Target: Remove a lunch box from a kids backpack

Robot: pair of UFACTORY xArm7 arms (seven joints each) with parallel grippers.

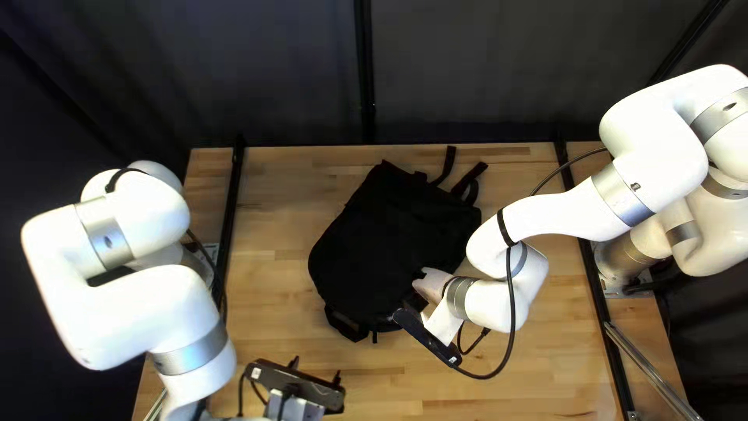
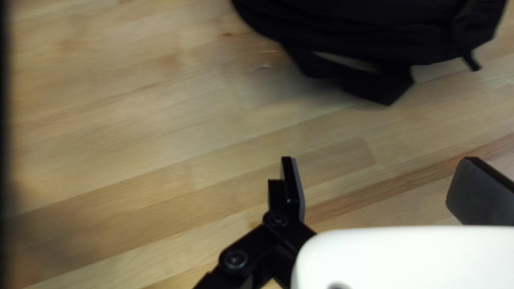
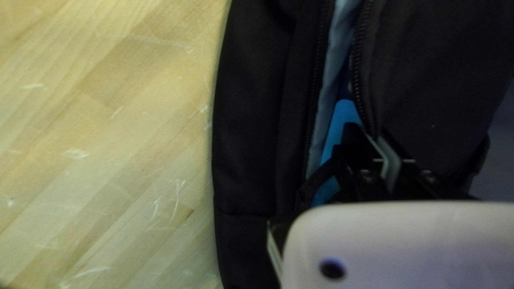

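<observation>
At seven o'clock on the bench (image 1: 538, 374), the left gripper (image 1: 315, 370) stands open. The right gripper (image 1: 413, 300), at five o'clock on the backpack (image 1: 374, 234), pinches its zip edge (image 3: 357, 80). A blue item (image 3: 346, 111) shows inside, possibly the lunch box; I cannot tell. Straps (image 1: 466, 179) lie at one o'clock.

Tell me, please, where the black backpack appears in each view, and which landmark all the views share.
Top left view: the backpack lies near the middle.
Left wrist view: only part of it shows, ahead of my left gripper, with a loose strap.
Right wrist view: it is around and ahead of my right gripper, jaws closed on the edge of its opening.
Shared landmark: the wooden tabletop.
</observation>
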